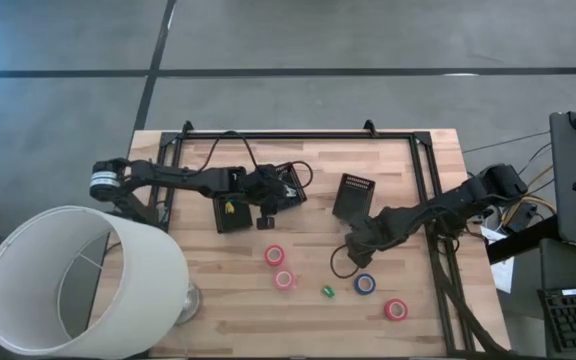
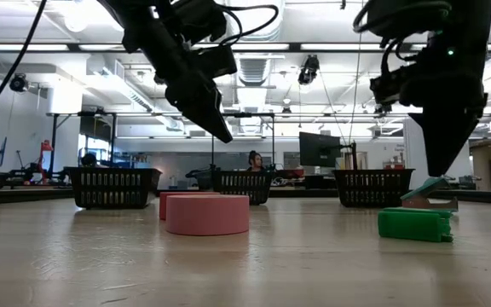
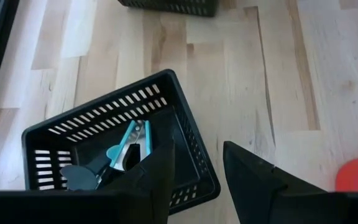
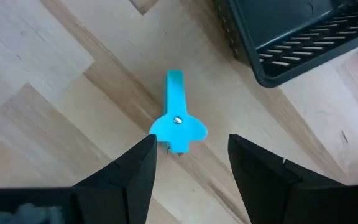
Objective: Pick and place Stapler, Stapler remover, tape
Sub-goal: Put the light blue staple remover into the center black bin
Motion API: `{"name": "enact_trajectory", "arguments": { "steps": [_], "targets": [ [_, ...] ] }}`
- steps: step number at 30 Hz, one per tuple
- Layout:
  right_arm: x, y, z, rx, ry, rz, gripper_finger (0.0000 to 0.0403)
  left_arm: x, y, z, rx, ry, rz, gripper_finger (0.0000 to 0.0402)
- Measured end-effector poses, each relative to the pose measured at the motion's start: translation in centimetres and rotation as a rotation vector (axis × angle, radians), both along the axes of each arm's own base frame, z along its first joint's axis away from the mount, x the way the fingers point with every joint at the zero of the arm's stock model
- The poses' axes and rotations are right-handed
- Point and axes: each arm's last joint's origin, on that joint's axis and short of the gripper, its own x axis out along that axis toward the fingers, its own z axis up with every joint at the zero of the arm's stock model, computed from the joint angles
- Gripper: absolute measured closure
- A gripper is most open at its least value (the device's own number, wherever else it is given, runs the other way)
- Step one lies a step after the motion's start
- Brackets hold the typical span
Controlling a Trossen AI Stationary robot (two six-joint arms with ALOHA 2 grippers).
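A blue staple remover (image 4: pixel 176 121) lies flat on the wood, just ahead of my right gripper (image 4: pixel 191 143), whose open fingers stand either side of it without touching. In the low view it shows under that gripper (image 2: pixel 429 189). My left gripper (image 3: pixel 197 149) hangs open over the rim of a black mesh bin (image 3: pixel 185 134), which holds a teal staple remover (image 3: pixel 132 146). A small green stapler (image 1: pixel 327 292) sits on the table. Two pink tape rolls (image 1: pixel 274 255) (image 1: pixel 285 279), a blue roll (image 1: pixel 365 283) and a red roll (image 1: pixel 396 309) lie flat near the table's near edge.
Three black mesh bins (image 1: pixel 231 212) (image 1: pixel 286 185) (image 1: pixel 355 197) stand mid-table, one close beside my right gripper (image 4: pixel 291 37). A big white lampshade (image 1: pixel 78 280) covers the table's near-left corner. A black frame (image 1: pixel 298 135) runs along the far edge, with cables beside the arms.
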Motion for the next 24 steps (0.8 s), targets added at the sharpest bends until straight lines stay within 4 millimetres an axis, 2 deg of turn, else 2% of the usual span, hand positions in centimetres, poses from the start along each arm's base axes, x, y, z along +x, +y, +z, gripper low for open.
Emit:
{"name": "enact_trajectory", "arguments": {
  "steps": [9,19,24],
  "targets": [
    [-0.1,0.0,-1.4,0.015,-0.051,0.001,0.0209,0.0,0.0,0.0,0.0,0.0,0.0,0.0262],
    [-0.6,-0.4,-2.1,-0.067,-0.048,0.008,0.0209,0.0,0.0,0.0,0.001,0.0,-0.001,0.0262],
    [-0.4,-0.5,-2.6,-0.097,-0.105,0.003,0.0209,0.0,0.0,0.0,0.001,0.0,-0.001,0.0263]
  ]
}}
